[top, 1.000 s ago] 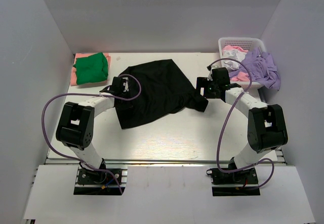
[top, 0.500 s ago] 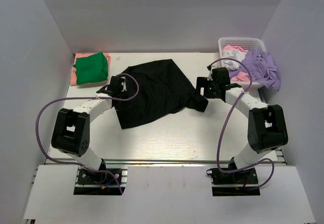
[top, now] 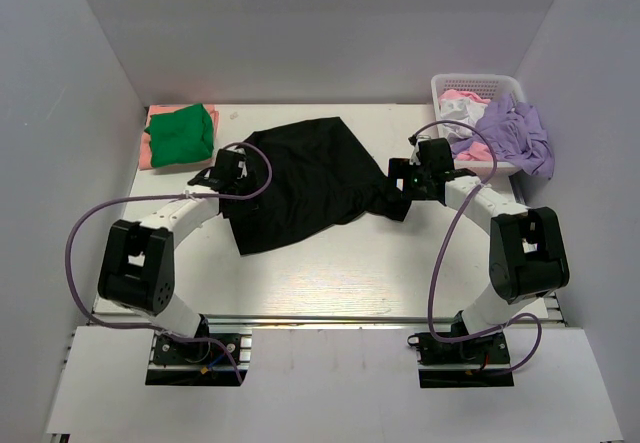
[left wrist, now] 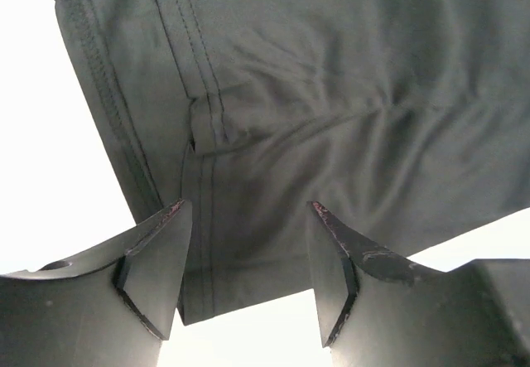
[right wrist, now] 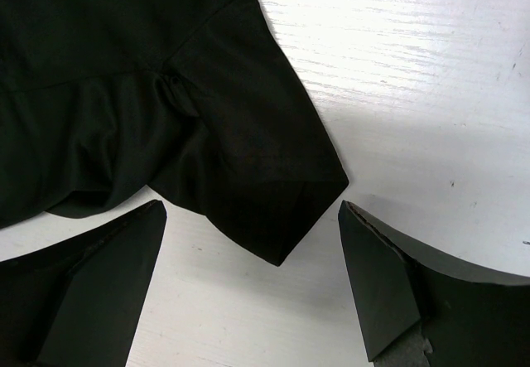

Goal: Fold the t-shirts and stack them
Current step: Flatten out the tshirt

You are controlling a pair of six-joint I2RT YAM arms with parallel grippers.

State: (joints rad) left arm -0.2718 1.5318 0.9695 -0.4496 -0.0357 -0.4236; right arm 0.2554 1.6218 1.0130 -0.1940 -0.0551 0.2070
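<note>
A black t-shirt (top: pixel 305 178) lies spread and rumpled on the white table (top: pixel 340 263). My left gripper (top: pixel 228 168) is open at its left edge; in the left wrist view (left wrist: pixel 248 210) the seamed hem corner (left wrist: pixel 203 176) lies between the fingers. My right gripper (top: pixel 405 178) is open by the right sleeve; in the right wrist view (right wrist: pixel 252 210) the sleeve tip (right wrist: pixel 273 210) points between the fingers. A folded green t-shirt (top: pixel 182 131) lies on a salmon-pink one (top: pixel 148 148) at the back left. Lavender (top: pixel 515 133), white and pink shirts fill the basket.
A white lattice basket (top: pixel 480 88) stands at the back right, with the lavender shirt hanging over its right rim. Grey walls close in the left, back and right sides. Purple cables loop from both arms.
My left gripper has moved up at the shirt's left edge. My right gripper has shifted slightly toward the sleeve. The shirt has hardly moved.
</note>
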